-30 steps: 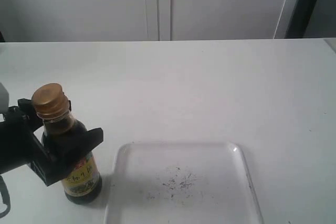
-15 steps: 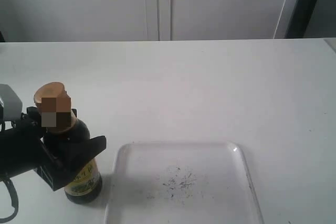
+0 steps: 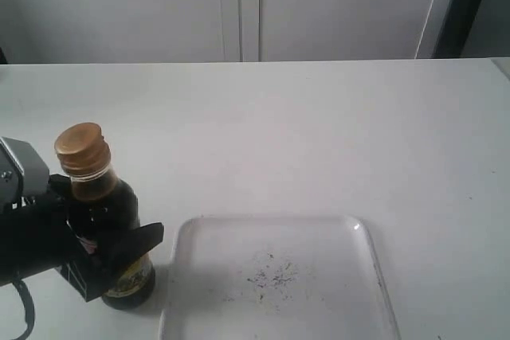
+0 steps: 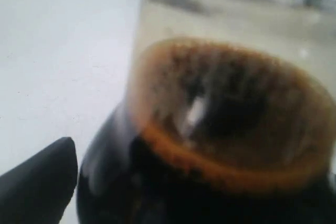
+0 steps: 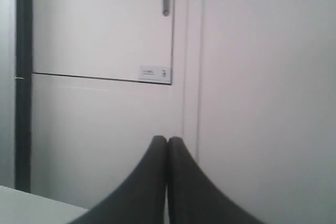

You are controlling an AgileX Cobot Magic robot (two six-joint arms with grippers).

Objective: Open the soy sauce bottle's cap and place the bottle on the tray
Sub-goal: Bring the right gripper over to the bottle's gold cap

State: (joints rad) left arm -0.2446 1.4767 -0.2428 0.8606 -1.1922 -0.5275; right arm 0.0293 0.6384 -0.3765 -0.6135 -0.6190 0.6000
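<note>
The soy sauce bottle (image 3: 103, 205) stands upright on the white table, just left of the tray (image 3: 335, 292). Its golden cap (image 3: 81, 149) is closed. My left gripper (image 3: 111, 224) is open, with its jaws straddling the bottle's body. The near finger (image 3: 131, 248) covers the label and the far finger is mostly hidden behind the glass. In the left wrist view the blurred bottle (image 4: 220, 129) fills the picture, with one black finger (image 4: 37, 182) close beside it. My right gripper (image 5: 167, 142) is shut on nothing and faces a white cabinet; the exterior view does not show it.
The tray is translucent with dark specks (image 3: 271, 272) near its middle. The table's far edge meets white cabinet doors (image 3: 239, 5). A dark upright (image 3: 466, 5) stands at the back right.
My left gripper has slid further right and lower around the bottle. The bottle's top is a touch further right than half a second ago, its base in the same place.
</note>
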